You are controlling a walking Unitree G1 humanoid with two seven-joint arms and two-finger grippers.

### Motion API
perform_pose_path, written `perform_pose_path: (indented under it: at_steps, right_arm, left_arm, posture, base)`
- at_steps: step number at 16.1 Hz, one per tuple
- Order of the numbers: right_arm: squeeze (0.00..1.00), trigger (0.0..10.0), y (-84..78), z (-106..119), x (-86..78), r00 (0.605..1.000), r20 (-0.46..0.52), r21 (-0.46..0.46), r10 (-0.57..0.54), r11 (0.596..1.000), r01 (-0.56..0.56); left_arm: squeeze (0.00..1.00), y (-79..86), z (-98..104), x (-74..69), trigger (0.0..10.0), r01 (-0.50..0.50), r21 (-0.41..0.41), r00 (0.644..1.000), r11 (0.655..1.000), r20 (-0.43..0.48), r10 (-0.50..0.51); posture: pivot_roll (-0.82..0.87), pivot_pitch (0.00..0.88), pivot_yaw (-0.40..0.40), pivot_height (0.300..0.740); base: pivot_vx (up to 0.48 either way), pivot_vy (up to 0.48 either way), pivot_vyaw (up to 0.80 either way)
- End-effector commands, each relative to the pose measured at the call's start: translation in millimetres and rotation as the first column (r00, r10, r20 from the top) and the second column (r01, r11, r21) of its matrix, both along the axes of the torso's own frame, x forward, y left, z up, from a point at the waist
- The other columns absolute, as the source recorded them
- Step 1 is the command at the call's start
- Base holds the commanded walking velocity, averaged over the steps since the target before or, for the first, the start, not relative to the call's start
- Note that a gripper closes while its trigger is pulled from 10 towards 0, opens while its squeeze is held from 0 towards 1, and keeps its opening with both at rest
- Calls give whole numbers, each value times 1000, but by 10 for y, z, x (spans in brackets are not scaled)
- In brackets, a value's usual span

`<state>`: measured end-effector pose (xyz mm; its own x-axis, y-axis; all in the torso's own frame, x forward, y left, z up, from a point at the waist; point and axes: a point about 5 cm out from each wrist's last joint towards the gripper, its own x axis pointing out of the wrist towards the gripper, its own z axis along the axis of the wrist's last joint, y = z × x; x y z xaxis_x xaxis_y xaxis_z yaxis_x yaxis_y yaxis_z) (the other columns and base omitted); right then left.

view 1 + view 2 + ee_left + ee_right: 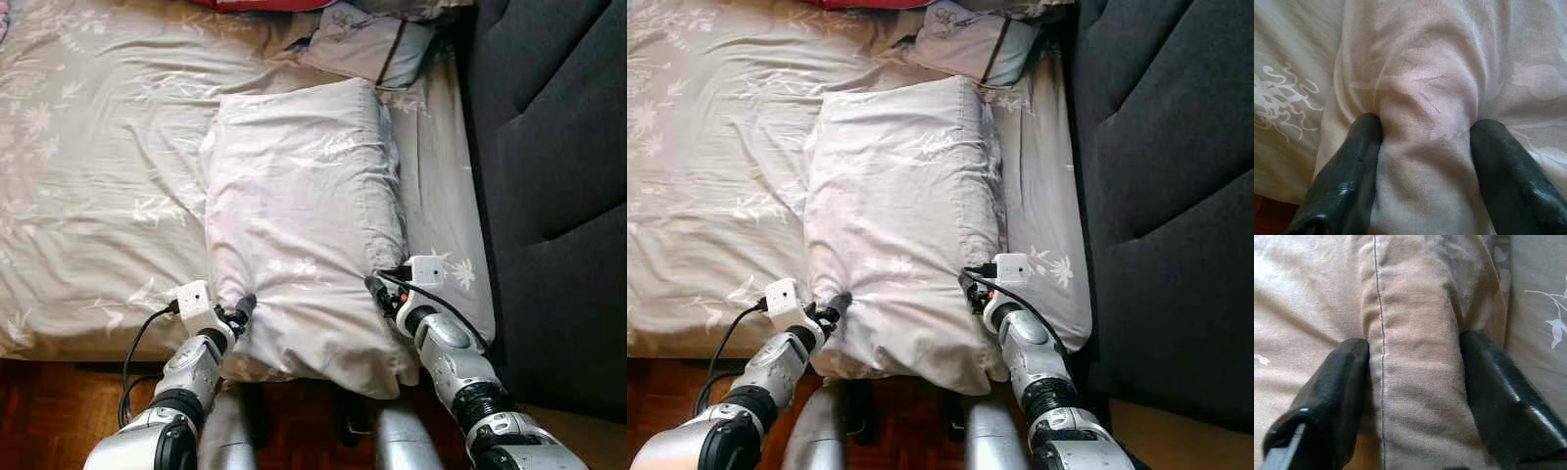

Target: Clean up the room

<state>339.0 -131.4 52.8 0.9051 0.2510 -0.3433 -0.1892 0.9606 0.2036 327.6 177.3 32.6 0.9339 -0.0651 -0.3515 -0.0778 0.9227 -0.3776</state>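
Bed (88,196): covered by a grey-beige sheet with a pale floral print, lightly creased; wooden floor (49,411) visible below its near edge.

Left tool (242,311): at the pillow's near left corner. Per left wrist view, 2 black fingers (1352,171) pressed into a bunched ridge of cloth, clamped on the pillow.

Pillow (299,215): lying lengthwise on the bed, right of centre, near end overhanging the bed's edge between the 2 arms. Pale pinkish-white cotton case with faint flower motifs, plump, wrinkled, roughly rectangular. Judged light, soft and fully compliant; likely to sag in the middle when lifted from 1 end. Cloth matte and not slippery, not fragile. Best hold judged to be the 2 near corners or side seams, with filling gathered in as well as fabric, so the case cannot slide off the stuffing.

Right tool (377,289): at the pillow's near right edge. Per right wrist view, 2 fingers (1332,391) squeezing a fold along the stitched seam, clamped on the pillow.

Second pillow (367,44): smaller, grey-lilac with a dark trim line, at the far end, just beyond the first.

Red fabric (265,4): at the top edge, nature unclear.

Headboard (549,176): dark grey, upholstered, just beside the bed's right side.
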Motion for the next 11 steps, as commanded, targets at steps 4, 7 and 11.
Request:
perform_pose_path:
  at_steps: [4,7,11]
  right_arm:
    - [0,0,11,-216,-147,995,-97,8,8,1000,-7]
    - [0,0,46,-224,-154,995,-100,11,11,1000,-10]
    - [0,0,113,-234,-156,994,-104,18,16,1000,-14]
  left_arm:
    - [0,-139,-233,-174,0,53,-29,993,998,-102,-56]
    - [0,-149,-232,-174,0,52,-37,993,998,-100,-56]
    - [0,-119,-201,-148,0,47,-44,995,998,-89,-51]
  posture:
    - [-177,428,-34,666]
    - [-172,427,-31,666]
    - [-156,414,-7,666]
  base:
    - [0,0,0]
    - [0,0,0]
    - [0,0,0]
